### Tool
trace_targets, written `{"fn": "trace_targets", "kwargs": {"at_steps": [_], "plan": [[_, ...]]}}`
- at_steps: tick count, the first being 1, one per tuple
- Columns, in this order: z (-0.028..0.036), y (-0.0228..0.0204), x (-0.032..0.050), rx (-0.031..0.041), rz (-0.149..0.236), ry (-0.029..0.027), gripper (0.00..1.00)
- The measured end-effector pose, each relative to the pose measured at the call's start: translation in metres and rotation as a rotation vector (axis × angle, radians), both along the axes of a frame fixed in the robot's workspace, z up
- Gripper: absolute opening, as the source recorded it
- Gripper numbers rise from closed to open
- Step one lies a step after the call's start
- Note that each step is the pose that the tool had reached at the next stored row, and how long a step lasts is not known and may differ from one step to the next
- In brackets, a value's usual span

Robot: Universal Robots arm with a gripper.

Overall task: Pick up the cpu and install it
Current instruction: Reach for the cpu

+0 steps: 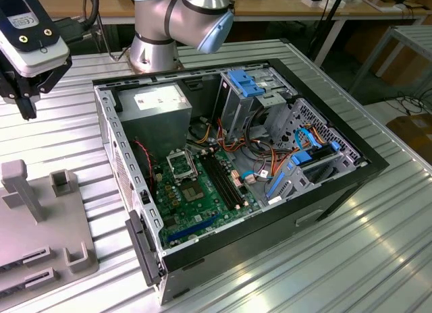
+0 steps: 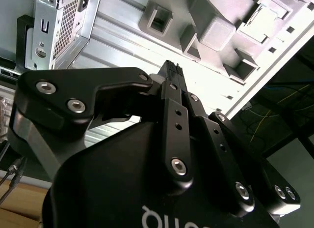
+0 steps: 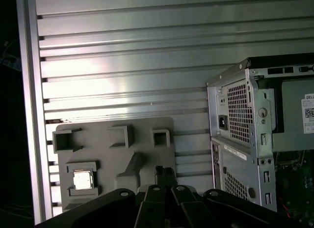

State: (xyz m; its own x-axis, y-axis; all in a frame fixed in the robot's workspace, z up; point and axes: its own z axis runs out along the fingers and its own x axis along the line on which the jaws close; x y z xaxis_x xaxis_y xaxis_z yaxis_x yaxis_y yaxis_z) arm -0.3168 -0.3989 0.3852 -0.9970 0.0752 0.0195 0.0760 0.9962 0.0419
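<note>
On the grey fixture, cpu seated in a pocket, end effector hovering well apart, pressed together

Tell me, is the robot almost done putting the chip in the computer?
Nothing is done yet. The cpu sits in its grey holder. The claw hangs over the holder, shut and empty. The socket looks empty, so picking up and installing are both left.

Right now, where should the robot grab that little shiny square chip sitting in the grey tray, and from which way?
Probably by two opposite edges, coming straight down from above. The cpu lies flat, shiny face up, in a square pocket of the grey tray, so its thin sides are all there is to pinch. The pocket seems to leave a little room beside it for the pincer.
</note>
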Motion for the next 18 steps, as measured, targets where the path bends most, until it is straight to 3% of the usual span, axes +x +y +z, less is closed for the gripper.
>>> {"fn": "trace_targets", "kwargs": {"at_steps": [18], "plan": [[0.0000, 0.0000, -0.0099, 0.0000, 0.000, 0.0000, 0.11]]}}
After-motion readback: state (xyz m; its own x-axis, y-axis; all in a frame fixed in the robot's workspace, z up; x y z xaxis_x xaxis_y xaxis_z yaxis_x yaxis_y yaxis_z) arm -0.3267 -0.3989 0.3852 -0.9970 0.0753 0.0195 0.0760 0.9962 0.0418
